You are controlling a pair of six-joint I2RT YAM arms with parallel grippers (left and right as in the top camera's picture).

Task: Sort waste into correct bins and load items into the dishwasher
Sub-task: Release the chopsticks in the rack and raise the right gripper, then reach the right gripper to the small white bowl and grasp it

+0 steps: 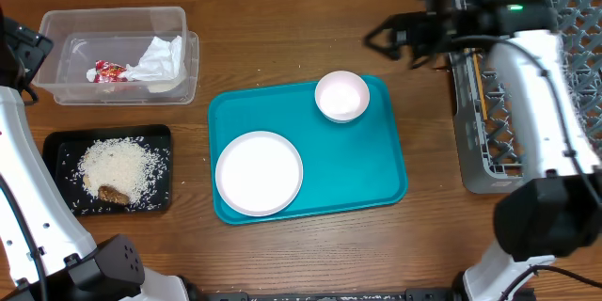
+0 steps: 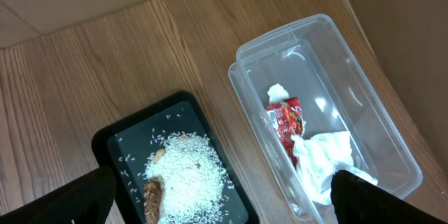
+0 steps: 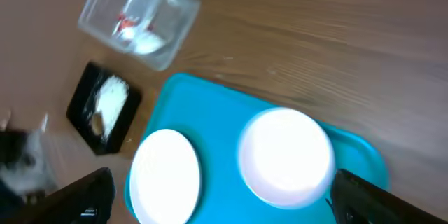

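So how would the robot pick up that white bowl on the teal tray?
Probably by its rim, from above: the bowl sits upright and open, so one finger can go inside, one outside. The rim section nearest the right gripper, away from the plate, looks easiest.

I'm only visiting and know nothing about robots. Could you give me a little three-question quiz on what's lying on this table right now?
1. True or false: the red-and-white wrapper lies in the black tray.
2. What sits on the teal tray? A) a white plate and a white bowl. B) chopsticks and a cup. C) only a napkin.
3. Fill in: the brown scrap lies beside a heap of ____.

Key: 1 false, it is in the clear tub. 2 A. 3 rice.
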